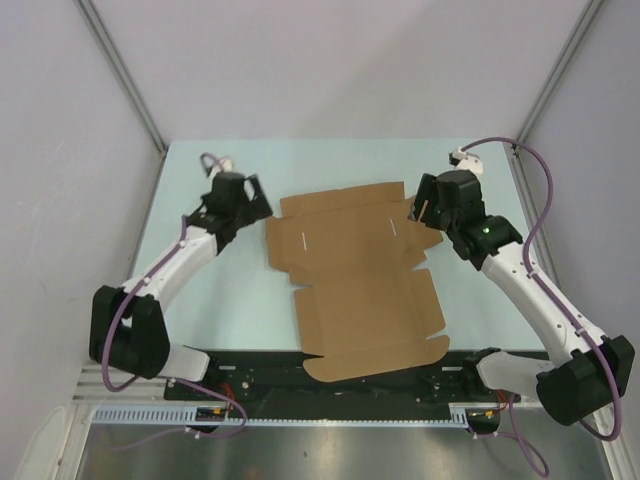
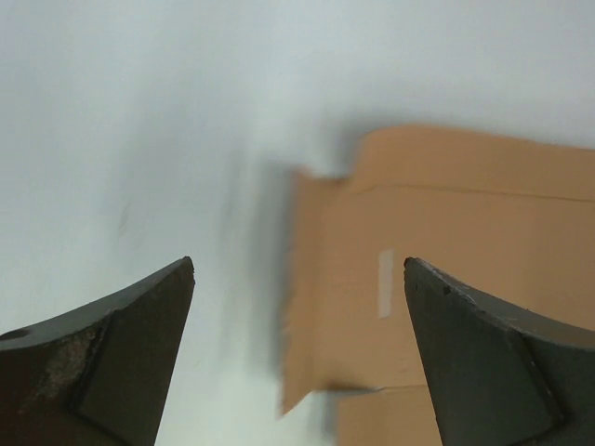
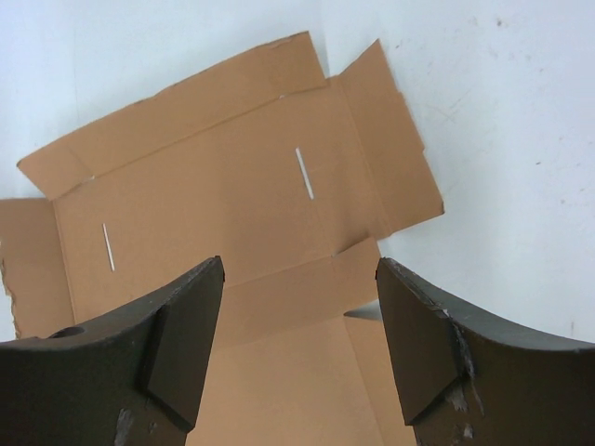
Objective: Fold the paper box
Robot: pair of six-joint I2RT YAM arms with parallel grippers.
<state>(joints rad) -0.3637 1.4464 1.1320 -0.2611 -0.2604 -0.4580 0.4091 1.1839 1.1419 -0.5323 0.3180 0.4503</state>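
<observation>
Two hands: both released, fingers spread wide, nothing held between them.
Left hand: at the left edge of the paper box, level with its far panel. In the left wrist view one finger is over bare worktop and the other is over cardboard. Contact with the sheet cannot be told; this view is blurred.
Right hand: at the far right corner of the paper box, at the right side flap. In the right wrist view both fingers frame the far panel. Contact cannot be told.
Paper box position: unfolded and lying flat, between the two hands, roughly mid-worktop. Its far panel sits toward the back.
Paper box near end: the rounded near flap lies over the dark rail in front of the arm bases.
Paper box features: crease lines across the sheet and two narrow slits in the far panel. One slit shows in the left wrist view and both in the right wrist view.
Worktop: pale surface, showing to the left, right and far side of the paper box.
</observation>
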